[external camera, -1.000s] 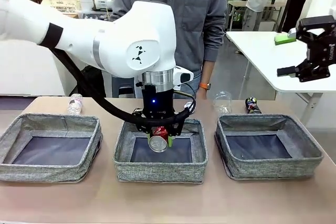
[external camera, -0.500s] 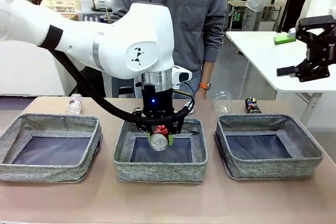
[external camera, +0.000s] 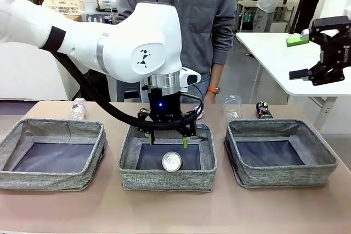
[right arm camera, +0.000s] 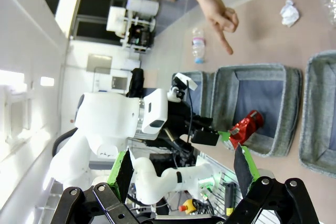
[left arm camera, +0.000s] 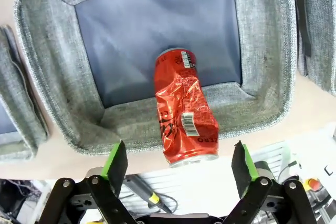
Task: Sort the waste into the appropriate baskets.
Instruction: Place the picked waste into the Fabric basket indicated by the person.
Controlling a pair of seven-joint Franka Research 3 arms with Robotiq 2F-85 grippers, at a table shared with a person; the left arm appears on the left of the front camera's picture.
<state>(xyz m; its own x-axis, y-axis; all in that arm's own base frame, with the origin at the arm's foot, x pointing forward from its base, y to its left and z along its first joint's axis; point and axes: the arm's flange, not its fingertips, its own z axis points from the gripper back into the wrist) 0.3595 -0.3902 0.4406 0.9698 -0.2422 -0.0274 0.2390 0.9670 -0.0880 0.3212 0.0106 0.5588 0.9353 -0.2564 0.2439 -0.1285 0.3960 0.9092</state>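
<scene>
One item looks sorted, and most of the waste is not yet in a basket. The red can [external camera: 171, 161] is in the middle basket [external camera: 164, 180], close to the wall that faces the counter's [external camera: 175, 212] near edge. I can't tell if it has settled flat or is leaning on that wall. My left hand [external camera: 168, 140] hangs right above it with the fingers spread wide and nothing between them, so the can is free.

My right hand [external camera: 296, 57] is parked high off the counter's right edge, also wide open and holding nothing.

Still to sort:
- A bottle [external camera: 78, 108] lies on its side near the far left corner, behind the left basket [external camera: 49, 180].
- A clear cup [external camera: 232, 106] and a dark can [external camera: 263, 109] sit side by side along the far edge, behind the right basket [external camera: 285, 177].
- A paper ball [right arm camera: 289, 12] lies on the far part of the counter in the right wrist view, where the person's hand [right arm camera: 219, 18] points a finger down toward the counter.

From the front, the left and right baskets show nothing but their dark bottoms. I judge the job is about a fifth done, with four pieces to go.
</scene>
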